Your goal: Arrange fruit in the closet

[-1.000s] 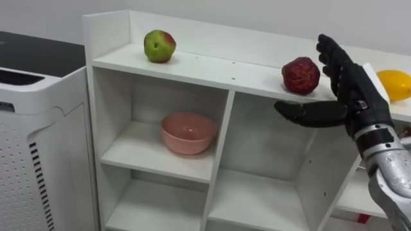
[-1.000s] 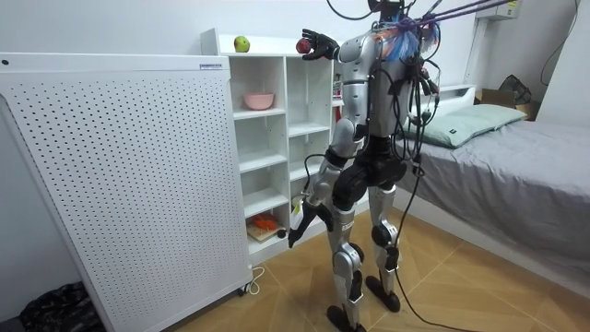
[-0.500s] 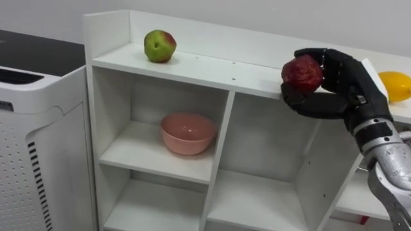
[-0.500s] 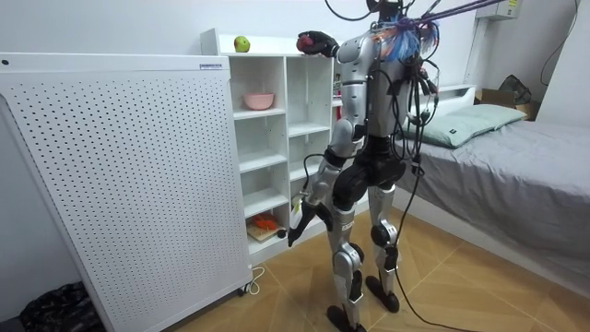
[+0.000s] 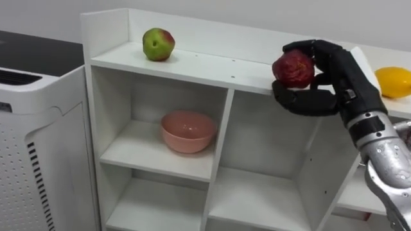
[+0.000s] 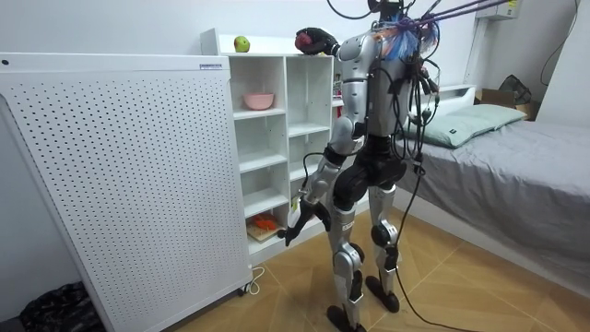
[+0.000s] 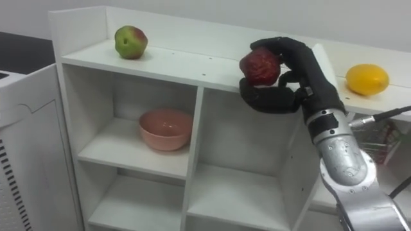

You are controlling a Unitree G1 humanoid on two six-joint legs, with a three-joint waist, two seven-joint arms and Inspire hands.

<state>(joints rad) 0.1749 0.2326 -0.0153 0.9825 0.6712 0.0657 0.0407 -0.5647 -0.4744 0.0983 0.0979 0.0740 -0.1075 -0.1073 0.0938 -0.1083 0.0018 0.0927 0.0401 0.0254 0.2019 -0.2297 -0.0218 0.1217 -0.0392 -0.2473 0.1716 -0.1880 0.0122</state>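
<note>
Your right robot hand (image 5: 343,80) is clamped round the dark red fruit (image 5: 293,68), thumb beneath and the rest over the top, at the front edge of the white shelf unit's top board (image 5: 212,64); from this angle it is hard to tell whether the fruit is clear of the board or just touching it. The grip seems to sit toward the tips rather than deep in the palm; if you tip the wrist while lowering, the round fruit could roll out and fall past the open compartments. Going down into a compartment, the back of the hand could catch the board's front lip or the upright divider and jar the fruit loose. The yellow fruit (image 5: 393,82) lies near the wrist; a swing to the right might knock it off. The pink bowl (image 5: 187,132) could skid if you drop the fruit in hard. The green-and-red apple (image 5: 158,44) is well apart. Your left robot hand (image 6: 293,231) hangs low by the thigh.
</note>
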